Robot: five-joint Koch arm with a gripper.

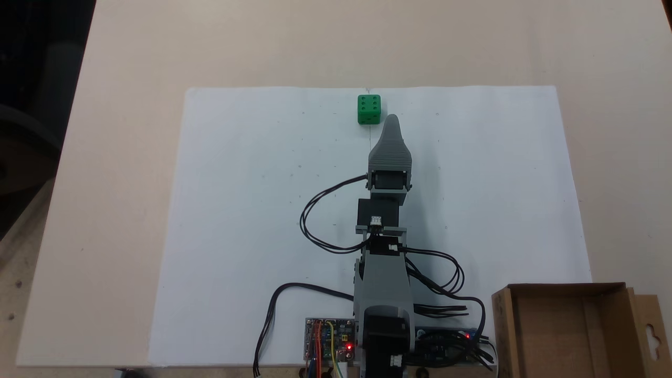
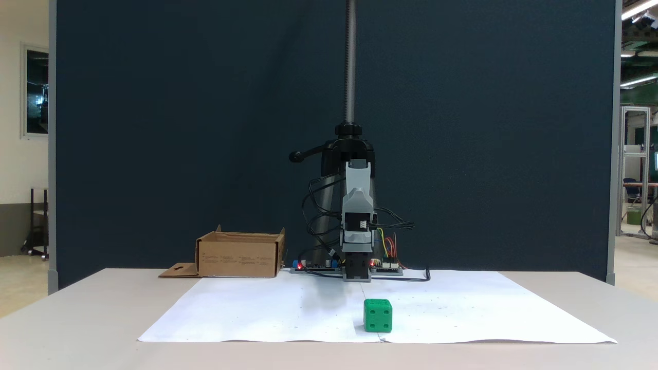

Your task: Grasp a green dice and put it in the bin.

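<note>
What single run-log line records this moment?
stage: at rest | green dice: on paper, ungrasped | gripper: raised, short of dice, state unclear | bin: empty

My pincer (image 1: 392, 122) is grey. The green dice (image 1: 369, 109) shows darker pips; the bin (image 1: 572, 331) is brown cardboard. White paper (image 1: 252, 210) covers my beige worktop (image 1: 131, 63).

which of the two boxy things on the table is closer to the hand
The green dice, sitting on the white paper in front of the hand. The bin sits back beside the arm's base.
</note>
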